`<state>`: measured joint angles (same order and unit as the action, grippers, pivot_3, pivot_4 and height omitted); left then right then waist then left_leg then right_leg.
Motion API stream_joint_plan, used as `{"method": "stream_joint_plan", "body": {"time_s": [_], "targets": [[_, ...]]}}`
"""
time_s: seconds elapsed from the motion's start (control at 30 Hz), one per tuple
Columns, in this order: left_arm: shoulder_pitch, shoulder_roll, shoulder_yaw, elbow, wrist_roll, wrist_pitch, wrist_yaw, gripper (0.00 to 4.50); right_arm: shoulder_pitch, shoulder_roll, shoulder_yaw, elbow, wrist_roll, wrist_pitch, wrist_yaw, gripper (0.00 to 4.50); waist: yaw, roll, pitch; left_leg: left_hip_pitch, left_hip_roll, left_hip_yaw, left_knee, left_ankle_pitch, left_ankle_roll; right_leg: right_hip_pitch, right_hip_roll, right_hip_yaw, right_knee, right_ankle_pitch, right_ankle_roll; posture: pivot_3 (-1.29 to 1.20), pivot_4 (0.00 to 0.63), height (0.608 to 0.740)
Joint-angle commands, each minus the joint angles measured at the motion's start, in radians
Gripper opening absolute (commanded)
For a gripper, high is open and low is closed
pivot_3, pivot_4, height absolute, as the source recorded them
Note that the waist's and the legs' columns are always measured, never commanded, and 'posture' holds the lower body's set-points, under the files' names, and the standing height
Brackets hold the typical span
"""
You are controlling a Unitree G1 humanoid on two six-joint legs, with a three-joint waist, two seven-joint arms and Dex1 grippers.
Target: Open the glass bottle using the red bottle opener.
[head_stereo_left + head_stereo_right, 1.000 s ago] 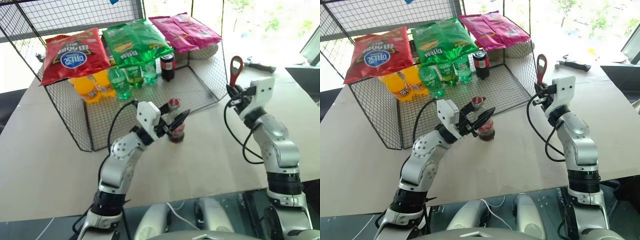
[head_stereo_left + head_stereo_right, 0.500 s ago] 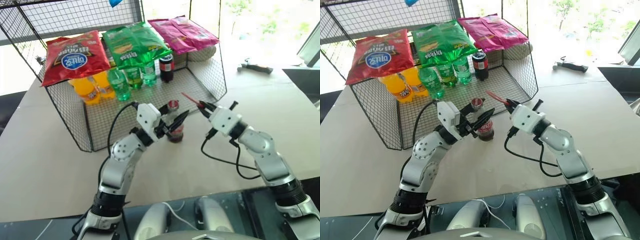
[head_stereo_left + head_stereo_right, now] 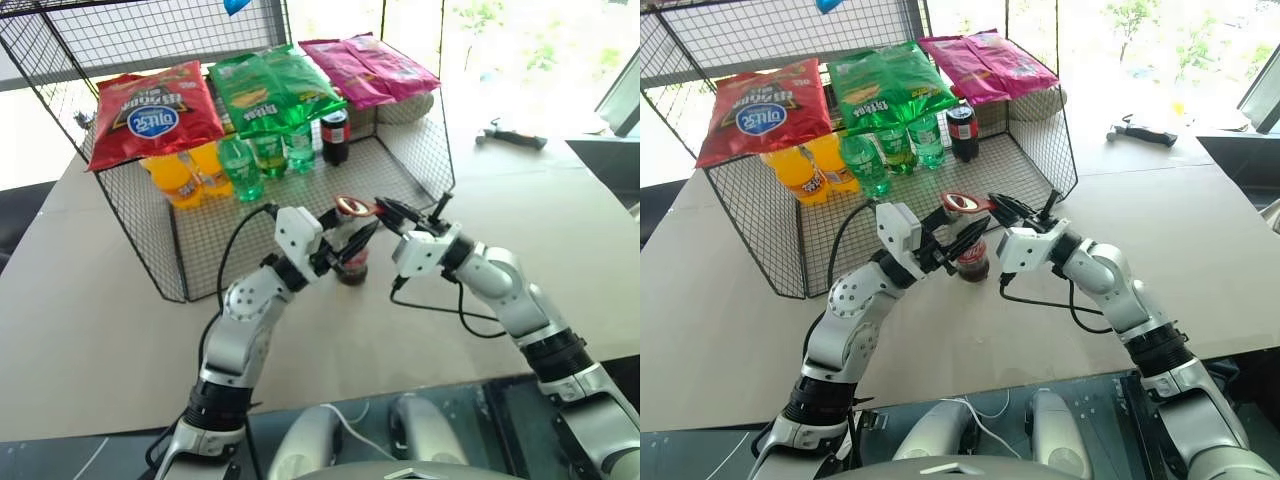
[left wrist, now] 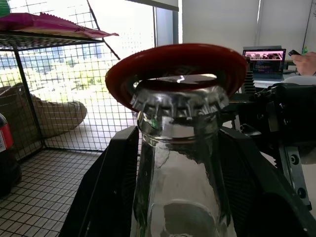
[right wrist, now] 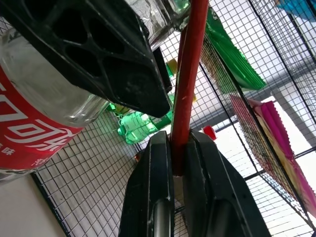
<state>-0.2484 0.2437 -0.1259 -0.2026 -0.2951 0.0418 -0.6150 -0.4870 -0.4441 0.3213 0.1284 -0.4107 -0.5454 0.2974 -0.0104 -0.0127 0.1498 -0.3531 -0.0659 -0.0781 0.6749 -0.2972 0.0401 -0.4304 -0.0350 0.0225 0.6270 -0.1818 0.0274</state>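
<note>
Near frame centre on the desk [image 3: 90,330], just in front of the wire cage [image 3: 150,225]: the glass bottle [image 3: 352,262], upright, clamped around its neck between the fingers [image 3: 362,238] of the left gripper [image 3: 347,245], which reaches in from the left. From the right, the right gripper [image 3: 385,210] with fingers pinched shut on the slim handle of the red bottle opener [image 3: 356,206]. Long axis of the opener roughly level, running leftward from the right fingers to the bottle top. Ring head seated over the crown cap [image 4: 178,101] in the left wrist view, tilted, far edge riding higher than the near one. Judged next: a levering lift of the handle end, with the hooked edge under the cap's crimps as pivot. Whether that edge has caught yet: cannot tell.
</note>
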Motion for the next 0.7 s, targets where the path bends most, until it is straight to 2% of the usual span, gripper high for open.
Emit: {"method": "stream_joint_plan", "body": {"time_s": [0.03, 0.13, 0.47, 0.7], "targets": [[0.0, -0.007, -0.017, 0.023, 0.017, 0.013, 0.004, 1.82, -0.002, 0.009, 0.07, 0.069, -0.057, -0.105, -0.005, 0.0, -0.001, 0.0, 0.0, 0.002, 0.0, 0.0, -0.001, 0.0, 0.0, 0.002, 0.0, 0.0, 0.0, 0.0, 0.0, 0.0, 0.15, 0.735], [-0.003, -0.009, -0.018, 0.026, 0.017, 0.014, 0.005, 1.82, -0.031, 0.005, 0.067, 0.11, -0.097, -0.185, -0.052, 0.0, -0.001, 0.0, 0.0, 0.01, 0.0, 0.0, -0.002, 0.0, 0.0, 0.009, 0.0, 0.0, -0.001, 0.0, 0.0, 0.0, 0.15, 0.735], [-0.004, -0.019, -0.027, 0.032, 0.018, 0.018, 0.004, 1.82, -0.189, -0.09, -0.017, 0.211, -0.303, -0.329, -0.323, 0.0, 0.001, 0.0, 0.0, 0.009, 0.0, 0.0, -0.003, 0.0, 0.0, 0.009, 0.0, 0.0, -0.002, 0.0, 0.0, 0.0, 0.15, 0.735], [-0.008, -0.023, -0.026, 0.04, 0.02, 0.018, 0.001, 1.82, -0.245, -0.113, -0.02, 0.26, -0.369, -0.349, -0.413, 0.0, 0.002, -0.001, 0.001, 0.009, 0.0, 0.0, -0.003, 0.0, 0.0, 0.009, 0.0, 0.003, -0.002, 0.0, 0.0, 0.0, 0.15, 0.735]]}}
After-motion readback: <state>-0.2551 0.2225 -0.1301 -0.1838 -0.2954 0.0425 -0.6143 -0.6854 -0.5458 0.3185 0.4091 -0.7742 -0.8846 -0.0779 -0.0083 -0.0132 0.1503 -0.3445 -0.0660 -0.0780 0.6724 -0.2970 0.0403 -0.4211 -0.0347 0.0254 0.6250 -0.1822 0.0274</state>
